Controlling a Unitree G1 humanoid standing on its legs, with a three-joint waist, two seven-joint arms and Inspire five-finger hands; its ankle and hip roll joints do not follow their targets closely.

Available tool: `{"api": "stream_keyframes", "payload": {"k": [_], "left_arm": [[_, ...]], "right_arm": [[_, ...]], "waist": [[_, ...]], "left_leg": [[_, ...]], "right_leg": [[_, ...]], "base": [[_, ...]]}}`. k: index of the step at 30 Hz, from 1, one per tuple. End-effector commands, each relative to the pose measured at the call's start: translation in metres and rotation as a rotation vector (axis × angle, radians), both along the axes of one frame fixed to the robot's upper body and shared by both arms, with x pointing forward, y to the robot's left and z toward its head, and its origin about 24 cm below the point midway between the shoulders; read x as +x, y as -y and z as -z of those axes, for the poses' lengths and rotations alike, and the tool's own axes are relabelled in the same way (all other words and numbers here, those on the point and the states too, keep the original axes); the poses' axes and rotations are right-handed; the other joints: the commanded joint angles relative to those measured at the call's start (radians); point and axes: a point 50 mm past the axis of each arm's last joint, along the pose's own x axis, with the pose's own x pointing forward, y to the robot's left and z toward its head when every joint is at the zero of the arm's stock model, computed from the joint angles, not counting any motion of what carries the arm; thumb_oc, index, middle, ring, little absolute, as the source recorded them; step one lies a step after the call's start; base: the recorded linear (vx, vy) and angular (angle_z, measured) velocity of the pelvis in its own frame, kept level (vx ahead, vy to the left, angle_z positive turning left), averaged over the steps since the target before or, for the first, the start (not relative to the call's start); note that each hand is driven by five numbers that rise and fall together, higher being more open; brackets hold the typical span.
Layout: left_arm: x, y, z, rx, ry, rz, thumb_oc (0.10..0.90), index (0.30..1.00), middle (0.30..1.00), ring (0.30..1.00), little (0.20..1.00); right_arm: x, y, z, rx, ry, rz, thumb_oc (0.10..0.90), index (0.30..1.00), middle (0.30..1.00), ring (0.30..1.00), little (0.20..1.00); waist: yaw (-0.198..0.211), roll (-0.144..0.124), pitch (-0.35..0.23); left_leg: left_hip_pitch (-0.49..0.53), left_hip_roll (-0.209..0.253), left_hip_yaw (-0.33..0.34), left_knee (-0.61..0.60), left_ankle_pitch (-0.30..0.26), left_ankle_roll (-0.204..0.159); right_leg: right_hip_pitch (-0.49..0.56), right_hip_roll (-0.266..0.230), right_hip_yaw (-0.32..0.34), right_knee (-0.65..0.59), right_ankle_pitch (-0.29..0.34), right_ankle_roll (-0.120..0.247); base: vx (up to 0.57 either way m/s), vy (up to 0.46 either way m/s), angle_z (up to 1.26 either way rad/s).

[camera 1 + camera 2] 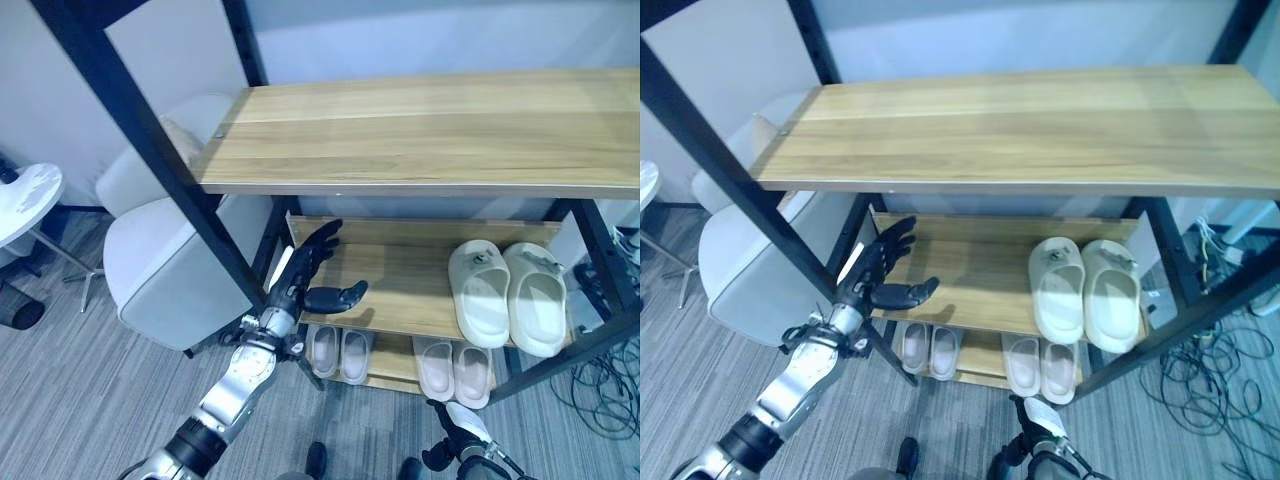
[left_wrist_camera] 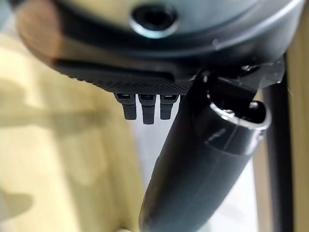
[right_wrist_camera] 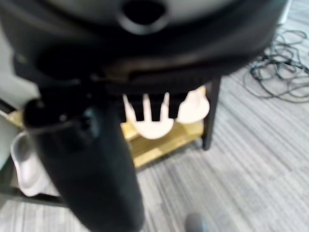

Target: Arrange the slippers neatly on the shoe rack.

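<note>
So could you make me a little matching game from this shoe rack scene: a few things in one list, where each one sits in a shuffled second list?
Things:
1. cream slippers
2. two pale pairs
3. left hand
4. white chair

Places:
A. bottom shelf of the rack
B. open, at the left end of the middle shelf
C. on the floor left of the rack
D. right end of the middle shelf

Pairs: 1-D, 2-A, 3-B, 4-C
</note>
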Motion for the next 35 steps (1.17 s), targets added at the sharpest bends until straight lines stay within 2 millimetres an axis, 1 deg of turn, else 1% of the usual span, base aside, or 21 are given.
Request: {"api": "stream_keyframes", "payload": {"k": [1,2,3,4,7,9,10,13,16,19,21,22,23,24,25,28,29,31,32,33,35], "left_arm": [[0.004,-0.004,-0.025,-0.065,0.129,0.013,0.8,0.9,0.9,0.9,0.9],[-0.003,-0.011,-0.014,-0.042,0.086,0.005,0.8,0.9,0.9,0.9,0.9],[-0.007,-0.015,-0.007,-0.025,0.062,-0.003,0.8,0.9,0.9,0.9,0.9],[-0.007,-0.015,-0.007,-0.025,0.062,-0.003,0.8,0.9,0.9,0.9,0.9],[-0.025,-0.032,0.022,0.052,-0.054,-0.035,0.8,0.9,0.9,0.9,0.9],[-0.036,-0.042,0.038,0.121,-0.11,-0.048,0.8,0.9,0.9,0.9,0.9],[-0.036,-0.042,0.038,0.122,-0.111,-0.048,0.8,0.9,0.9,0.9,0.9],[-0.053,-0.058,0.063,0.201,-0.22,-0.081,0.8,0.9,0.9,0.9,0.9],[-0.062,-0.068,0.079,0.273,-0.287,-0.101,0.8,0.9,0.9,0.9,0.9],[-0.073,-0.078,0.101,0.344,-0.386,-0.127,0.8,0.9,0.9,0.9,0.9],[-0.08,-0.085,0.116,0.396,-0.456,-0.146,0.8,0.9,0.9,0.9,0.9],[-0.087,-0.088,0.129,0.436,-0.518,-0.154,0.8,0.9,0.9,0.9,0.9],[-0.086,-0.088,0.129,0.436,-0.516,-0.154,0.8,0.9,0.9,0.9,0.9],[-0.095,-0.093,0.145,0.518,-0.591,-0.158,0.8,0.9,0.9,0.9,0.9],[-0.095,-0.093,0.145,0.518,-0.591,-0.158,0.8,0.9,0.9,0.9,0.9],[-0.112,-0.099,0.174,0.64,-0.745,-0.173,0.8,0.9,0.9,0.9,0.9],[-0.112,-0.099,0.174,0.64,-0.744,-0.174,0.8,0.9,0.9,0.9,0.9],[-0.119,-0.102,0.186,0.689,-0.821,-0.197,0.8,0.9,0.9,0.9,0.9],[-0.121,-0.102,0.188,0.694,-0.842,-0.204,0.8,0.9,0.9,0.9,0.9],[-0.121,-0.101,0.188,0.694,-0.841,-0.204,0.8,0.9,0.9,0.9,0.9],[-0.124,-0.102,0.192,0.701,-0.873,-0.223,0.8,0.9,0.9,0.9,0.9]], "right_arm": [[0.004,0.001,-0.004,0.022,0.044,0.035,0.8,0.9,0.9,0.9,0.9],[0.004,0.001,-0.003,0.027,0.041,0.047,0.8,0.9,0.9,0.9,0.9],[0.004,0.001,-0.003,0.027,0.042,0.047,0.8,0.9,0.9,0.9,0.9],[0.004,0.001,-0.003,0.028,0.041,0.046,0.8,0.9,0.9,0.9,0.9],[0.007,0.001,-0.004,0.034,0.049,0.051,0.8,0.9,0.9,0.9,0.9],[0.007,0.004,-0.005,0.032,0.051,0.053,0.8,0.9,0.9,0.9,0.9],[0.006,0.003,-0.005,0.032,0.05,0.053,0.8,0.9,0.9,0.9,0.9],[0.006,0.007,-0.006,0.034,0.054,0.061,0.8,0.9,0.9,0.9,0.9],[0.006,0.009,-0.007,0.033,0.056,0.057,0.8,0.9,0.9,0.9,0.9],[0.006,0.011,-0.008,0.033,0.052,0.056,0.8,0.9,0.9,0.9,0.9],[0.005,0.012,-0.007,0.031,0.038,0.06,0.8,0.9,0.9,0.9,0.9],[0.003,0.013,-0.005,0.028,0.02,0.066,0.8,0.9,0.9,0.9,0.9],[0.003,0.013,-0.005,0.028,0.021,0.066,0.8,0.9,0.9,0.9,0.9],[0.0,0.014,-0.002,0.023,-0.003,0.073,0.8,0.9,0.9,0.9,0.9],[0.0,0.014,-0.002,0.022,-0.003,0.073,0.8,0.9,0.9,0.9,0.9],[-0.009,0.013,0.005,0.017,-0.063,0.091,0.8,0.9,0.9,0.9,0.9],[-0.008,0.013,0.005,0.017,-0.062,0.091,0.8,0.9,0.9,0.9,0.9],[-0.013,0.014,0.008,0.009,-0.096,0.109,0.8,0.9,0.9,0.9,0.9],[-0.015,0.014,0.009,0.012,-0.103,0.126,0.8,0.9,0.9,0.9,0.9],[-0.015,0.014,0.009,0.012,-0.102,0.126,0.8,0.9,0.9,0.9,0.9],[-0.02,0.016,0.011,0.026,-0.113,0.179,0.8,0.9,0.9,0.9,0.9]], "waist": [[0.029,-0.051,-0.067],[0.038,-0.056,-0.069],[0.042,-0.06,-0.069],[0.041,-0.06,-0.069],[0.054,-0.073,-0.068],[0.06,-0.08,-0.069],[0.059,-0.08,-0.07],[0.065,-0.094,-0.072],[0.064,-0.102,-0.074],[0.062,-0.11,-0.074],[0.059,-0.116,-0.075],[0.056,-0.121,-0.077],[0.057,-0.12,-0.076],[0.053,-0.125,-0.077],[0.053,-0.125,-0.078],[0.043,-0.135,-0.086],[0.043,-0.135,-0.086],[0.033,-0.141,-0.091],[0.03,-0.143,-0.093],[0.03,-0.142,-0.092],[0.02,-0.142,-0.094]], "left_leg": [[-0.077,-0.041,0.032,-0.002,0.004,-0.03],[-0.075,-0.043,0.025,-0.002,0.003,-0.028],[-0.073,-0.044,0.022,-0.002,0.002,-0.026],[-0.073,-0.044,0.022,-0.002,0.002,-0.026],[-0.069,-0.046,0.016,-0.002,-0.003,-0.02],[-0.067,-0.047,0.013,-0.002,-0.006,-0.016],[-0.067,-0.047,0.013,-0.002,-0.006,-0.016],[-0.063,-0.049,0.009,-0.002,-0.012,-0.009],[-0.062,-0.051,0.009,-0.002,-0.015,-0.006],[-0.06,-0.05,0.011,-0.002,-0.02,-0.003],[-0.058,-0.049,0.015,-0.002,-0.023,-0.001],[-0.057,-0.048,0.018,-0.002,-0.026,0.0],[-0.057,-0.048,0.019,-0.002,-0.026,0.0],[-0.055,-0.047,0.024,-0.002,-0.03,0.002],[-0.055,-0.047,0.024,-0.002,-0.03,0.002],[-0.047,-0.044,0.034,-0.002,-0.039,0.004],[-0.047,-0.044,0.034,-0.002,-0.039,0.004],[-0.04,-0.043,0.042,-0.002,-0.045,0.005],[-0.038,-0.044,0.046,-0.002,-0.047,0.006],[-0.038,-0.043,0.046,-0.002,-0.047,0.006],[-0.035,-0.043,0.054,-0.002,-0.05,0.007]], "right_leg": [[0.036,-0.006,-0.06,0.013,-0.134,0.003],[0.043,-0.006,-0.068,0.013,-0.137,0.002],[0.046,-0.006,-0.07,0.013,-0.138,0.002],[0.046,-0.006,-0.071,0.013,-0.139,0.002],[0.058,-0.005,-0.076,0.013,-0.142,0.002],[0.063,-0.006,-0.079,0.013,-0.145,0.003],[0.063,-0.006,-0.08,0.013,-0.145,0.003],[0.07,-0.004,-0.082,0.013,-0.148,0.002],[0.069,-0.004,-0.082,0.013,-0.148,0.002],[0.067,-0.005,-0.076,0.013,-0.146,0.004],[0.066,-0.006,-0.071,0.013,-0.145,0.006],[0.063,-0.006,-0.066,0.014,-0.144,0.006],[0.062,-0.006,-0.065,0.014,-0.144,0.006],[0.061,-0.006,-0.058,0.015,-0.144,0.007],[0.06,-0.006,-0.058,0.015,-0.144,0.007],[0.058,-0.005,-0.047,0.018,-0.143,0.008],[0.058,-0.005,-0.047,0.018,-0.143,0.008],[0.058,-0.004,-0.037,0.019,-0.143,0.009],[0.058,-0.004,-0.033,0.019,-0.143,0.009],[0.058,-0.004,-0.033,0.019,-0.144,0.009],[0.056,-0.005,-0.025,0.02,-0.142,0.01]], "base": [[0.03,0.015,0.13],[0.04,0.024,0.12],[0.03,0.014,0.08],[0.02,0.01,0.11],[0.03,0.017,0.15],[0.03,0.011,0.09],[0.0,0.0,0.0],[0.04,0.012,0.06],[0.02,0.021,0.06],[0.0,0.009,0.02],[0.01,0.039,-0.01],[0.0,0.033,-0.02],[0.01,0.045,-0.06],[0.0,0.026,-0.1],[0.01,0.042,-0.11],[0.01,0.039,-0.05],[0.02,0.034,-0.04],[0.02,0.038,-0.03],[0.01,0.029,-0.04],[0.0,0.025,-0.06],[0.0,0.031,-0.13]]}}
